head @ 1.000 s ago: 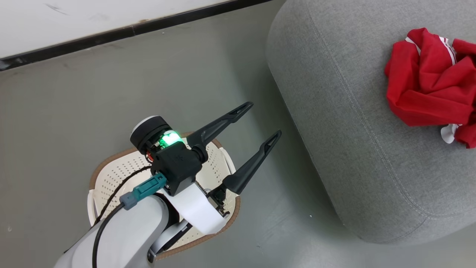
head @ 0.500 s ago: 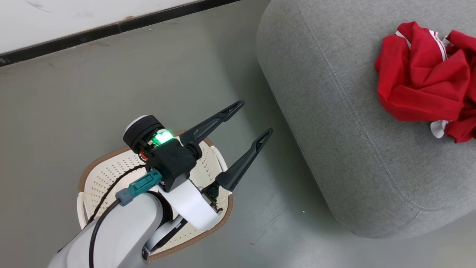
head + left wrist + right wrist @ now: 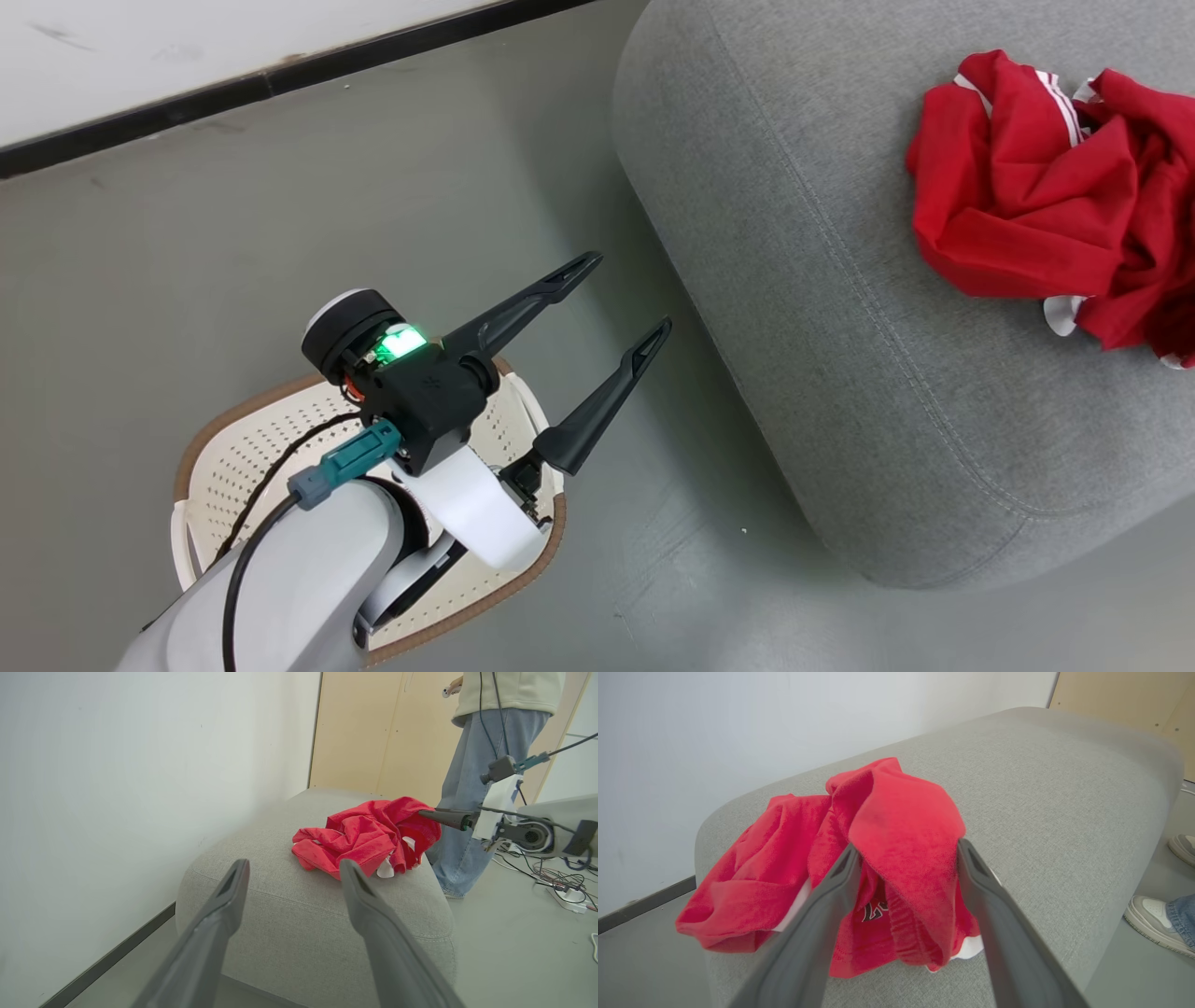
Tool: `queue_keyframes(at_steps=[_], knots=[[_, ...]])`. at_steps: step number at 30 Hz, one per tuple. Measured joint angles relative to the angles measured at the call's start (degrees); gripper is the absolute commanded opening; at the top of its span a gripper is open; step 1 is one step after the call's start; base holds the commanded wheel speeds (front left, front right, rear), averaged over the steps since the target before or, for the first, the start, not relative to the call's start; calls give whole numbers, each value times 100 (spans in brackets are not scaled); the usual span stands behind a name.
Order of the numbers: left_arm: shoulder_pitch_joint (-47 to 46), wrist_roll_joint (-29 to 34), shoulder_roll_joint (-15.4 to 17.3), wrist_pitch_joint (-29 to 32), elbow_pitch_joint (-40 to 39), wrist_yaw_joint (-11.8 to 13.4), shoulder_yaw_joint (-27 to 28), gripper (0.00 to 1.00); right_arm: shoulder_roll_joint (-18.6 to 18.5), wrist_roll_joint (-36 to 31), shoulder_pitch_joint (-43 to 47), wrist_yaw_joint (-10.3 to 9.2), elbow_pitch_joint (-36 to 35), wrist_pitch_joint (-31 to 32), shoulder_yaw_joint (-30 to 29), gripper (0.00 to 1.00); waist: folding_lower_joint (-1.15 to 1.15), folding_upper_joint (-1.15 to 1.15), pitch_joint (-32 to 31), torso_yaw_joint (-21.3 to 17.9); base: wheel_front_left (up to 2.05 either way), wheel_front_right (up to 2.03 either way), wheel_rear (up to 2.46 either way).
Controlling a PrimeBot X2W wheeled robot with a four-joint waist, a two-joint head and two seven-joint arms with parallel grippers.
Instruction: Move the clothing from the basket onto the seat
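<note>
The red clothing [image 3: 1027,215] lies crumpled on the grey seat [image 3: 840,327], white trim showing. My right gripper [image 3: 906,847] is open at the pile, with a raised fold of the clothing [image 3: 901,826] standing between its spread fingers; black-and-white lettering shows underneath. In the left wrist view one right finger [image 3: 448,817] reaches the clothing [image 3: 369,835] from the right. My left gripper [image 3: 631,291] hangs open with nothing in it above the cream basket [image 3: 243,448], whose visible parts are bare plastic; the arm covers its middle. It points toward the seat [image 3: 303,914].
The basket stands on the grey floor, left of the seat, near a white wall with a dark baseboard [image 3: 280,79]. A person in jeans [image 3: 481,788] stands beyond the seat, one shoe [image 3: 1153,914] by its edge. Cables [image 3: 560,877] lie on the floor there.
The head camera has turned, so seat, clothing and basket sit further left in the picture. My left gripper stays open over the basket.
</note>
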Motion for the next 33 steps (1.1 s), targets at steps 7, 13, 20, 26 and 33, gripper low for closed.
queue_keyframes(at_steps=[7, 13, 20, 26, 33], knots=[[2, -2, 5, -33, 36, 0, 30, 100, -44, -63, 418, 0, -345, -1, -305, 100, 0, 0, -47, -106, 0, 0, 0], [14, -18, 11, -80, 87, 12, 75, 100, -57, -208, 692, 0, -654, -2, -498, 100, 0, 0, -89, -200, 0, 0, 0], [41, -82, -4, -171, 172, 65, 191, 100, -44, -427, 701, 0, -1125, -9, -445, 100, 0, 0, -170, -259, 0, 0, 0], [147, -129, -24, -210, 276, 156, 316, 100, 70, -592, 661, 0, -1456, -9, -155, 100, 0, 0, -255, -178, 0, 0, 0], [290, -154, 62, -277, 452, 417, 587, 100, 178, -867, 404, 0, -1862, -11, 216, 100, 0, 0, -349, 27, 0, 0, 0]])
